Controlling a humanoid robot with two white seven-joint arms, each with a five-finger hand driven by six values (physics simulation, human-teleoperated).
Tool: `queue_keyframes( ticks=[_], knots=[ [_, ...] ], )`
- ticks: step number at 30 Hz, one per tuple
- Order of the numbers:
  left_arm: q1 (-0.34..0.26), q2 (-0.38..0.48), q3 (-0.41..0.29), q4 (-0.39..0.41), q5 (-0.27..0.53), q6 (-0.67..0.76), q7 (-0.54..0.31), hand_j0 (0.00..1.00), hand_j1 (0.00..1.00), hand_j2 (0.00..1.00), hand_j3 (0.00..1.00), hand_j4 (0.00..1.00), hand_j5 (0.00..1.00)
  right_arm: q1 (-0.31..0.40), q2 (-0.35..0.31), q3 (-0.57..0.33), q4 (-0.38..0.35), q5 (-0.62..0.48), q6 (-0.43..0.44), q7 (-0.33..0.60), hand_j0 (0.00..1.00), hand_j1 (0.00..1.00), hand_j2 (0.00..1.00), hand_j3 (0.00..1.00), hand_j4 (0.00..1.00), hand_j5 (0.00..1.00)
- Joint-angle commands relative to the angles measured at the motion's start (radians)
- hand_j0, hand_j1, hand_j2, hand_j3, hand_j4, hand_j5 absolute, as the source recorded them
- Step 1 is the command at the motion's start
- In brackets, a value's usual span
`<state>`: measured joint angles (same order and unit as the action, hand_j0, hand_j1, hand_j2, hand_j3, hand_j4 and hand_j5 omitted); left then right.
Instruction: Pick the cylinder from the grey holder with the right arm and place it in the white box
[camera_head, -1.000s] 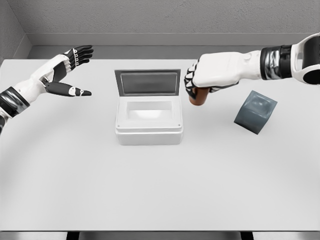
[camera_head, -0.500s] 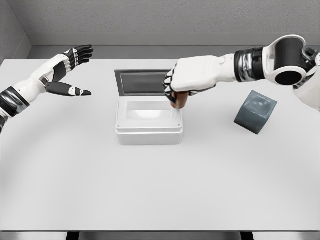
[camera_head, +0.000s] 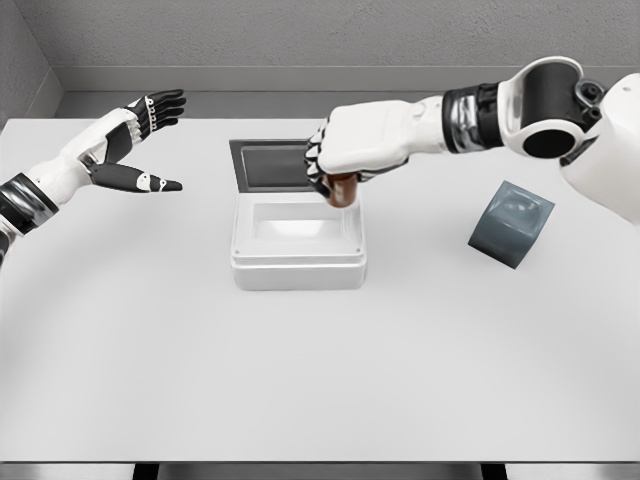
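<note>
We are looking down from the head camera at the carry stage of the task. The right hand (camera_head: 345, 152) is clenching the brown cylinder (camera_head: 342, 190), with only the cylinder's lower end showing below the curled fingers (camera_head: 318, 162). The cylinder is hanging roughly upright, its long axis near vertical, perhaps leaning slightly; we cannot tell the tilt exactly.

The key relation: the cylinder is sitting over the back right corner of the white box (camera_head: 297, 262), close to the right wall and just in front of the raised lid (camera_head: 272, 165). The open cavity is lying to the left of and toward us from the cylinder's bottom end. We are judging that a short shift in that direction is needed before lowering, otherwise the bottom edge may catch on the rim or the right wall.

The grey holder (camera_head: 511, 225) is resting tilted on the table (camera_head: 300, 380), well apart to the right, with nothing visible in it.

The left hand (camera_head: 135, 140) is hovering over the table's far left, fingers spread and holding nothing. The right hand is far nearer the box, so the placing is falling to it alone.
</note>
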<state>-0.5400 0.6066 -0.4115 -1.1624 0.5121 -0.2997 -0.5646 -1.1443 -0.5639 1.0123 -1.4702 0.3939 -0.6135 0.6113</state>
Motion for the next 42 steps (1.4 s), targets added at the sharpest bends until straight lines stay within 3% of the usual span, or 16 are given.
queue_keyframes(
  ticks=[1, 10, 11, 12, 13, 22, 24, 27, 29, 31, 34, 36, 39, 42],
  knots=[
    [0.000, 0.001, 0.000, -0.002, 0.006, 0.001, 0.000, 1.00, 1.00, 1.00, 1.00, 1.00, 1.00, 0.000, 0.010, 0.006, -0.001, -0.004, 0.003, 0.000, 0.42, 0.42, 0.42, 0.42, 0.42, 0.42],
    [0.000, 0.001, 0.000, -0.002, 0.006, 0.001, 0.000, 1.00, 1.00, 1.00, 1.00, 1.00, 1.00, -0.009, 0.010, 0.011, 0.007, -0.003, 0.003, 0.000, 0.43, 0.43, 0.43, 0.43, 0.43, 0.43],
    [0.000, 0.001, 0.000, -0.002, 0.006, 0.001, 0.000, 1.00, 1.00, 1.00, 1.00, 1.00, 1.00, -0.009, 0.010, 0.012, 0.005, -0.001, 0.003, 0.000, 0.61, 0.61, 0.61, 0.61, 0.61, 0.61],
    [0.000, 0.001, 0.000, -0.002, 0.006, 0.001, 0.000, 1.00, 1.00, 1.00, 1.00, 1.00, 1.00, -0.009, 0.010, 0.014, 0.005, 0.005, 0.003, 0.000, 0.96, 0.96, 0.96, 0.96, 0.96, 0.96],
    [0.000, 0.002, 0.000, -0.002, 0.006, 0.001, 0.000, 1.00, 1.00, 1.00, 1.00, 1.00, 1.00, -0.009, 0.010, 0.012, 0.005, 0.023, 0.003, 0.000, 0.99, 0.99, 0.99, 0.99, 0.99, 0.99],
    [0.000, 0.001, 0.000, -0.002, 0.006, 0.001, 0.000, 1.00, 1.00, 1.00, 1.00, 1.00, 1.00, -0.011, 0.001, 0.002, -0.015, 0.020, 0.003, 0.000, 0.99, 0.99, 0.99, 0.99, 0.99, 0.99],
    [0.002, -0.002, -0.001, -0.011, 0.006, 0.001, 0.000, 1.00, 1.00, 1.00, 1.00, 1.00, 1.00, -0.008, -0.074, -0.001, -0.093, -0.003, 0.003, 0.000, 1.00, 1.00, 1.00, 1.00, 1.00, 1.00],
    [0.003, -0.025, -0.010, -0.022, 0.003, 0.002, -0.001, 1.00, 1.00, 1.00, 1.00, 1.00, 1.00, 0.025, -0.315, -0.092, -0.278, -0.158, 0.003, 0.000, 1.00, 1.00, 1.00, 1.00, 1.00, 1.00],
    [0.005, -0.036, -0.021, -0.036, 0.002, 0.004, -0.001, 1.00, 1.00, 1.00, 1.00, 1.00, 1.00, 0.044, -0.416, -0.167, -0.295, -0.268, 0.003, 0.000, 1.00, 1.00, 1.00, 1.00, 1.00, 1.00],
    [0.003, -0.060, -0.035, -0.037, 0.002, 0.004, -0.001, 1.00, 1.00, 1.00, 1.00, 1.00, 1.00, 0.130, -0.450, -0.274, -0.295, -0.339, 0.003, 0.000, 1.00, 1.00, 1.00, 1.00, 1.00, 1.00],
    [-0.003, -0.079, -0.055, -0.036, 0.002, 0.007, -0.001, 1.00, 1.00, 1.00, 1.00, 1.00, 1.00, 0.391, -0.435, -0.581, -0.295, -0.434, 0.003, 0.000, 1.00, 1.00, 1.00, 1.00, 1.00, 1.00],
    [-0.011, -0.080, -0.076, -0.037, 0.002, 0.007, -0.001, 1.00, 1.00, 1.00, 1.00, 1.00, 1.00, 0.520, -0.418, -0.710, -0.295, -0.565, 0.003, 0.000, 1.00, 1.00, 1.00, 1.00, 1.00, 1.00],
    [-0.014, -0.090, -0.079, -0.037, 0.002, 0.007, -0.001, 1.00, 1.00, 1.00, 1.00, 1.00, 1.00, 0.709, -0.352, -0.833, -0.294, -0.621, 0.003, 0.000, 1.00, 1.00, 1.00, 1.00, 1.00, 1.00],
    [-0.023, -0.090, -0.092, -0.037, 0.002, 0.004, -0.001, 1.00, 1.00, 1.00, 1.00, 1.00, 1.00, 0.810, -0.281, -0.840, -0.294, -0.619, 0.003, 0.000, 1.00, 1.00, 1.00, 1.00, 1.00, 1.00]
  ],
)
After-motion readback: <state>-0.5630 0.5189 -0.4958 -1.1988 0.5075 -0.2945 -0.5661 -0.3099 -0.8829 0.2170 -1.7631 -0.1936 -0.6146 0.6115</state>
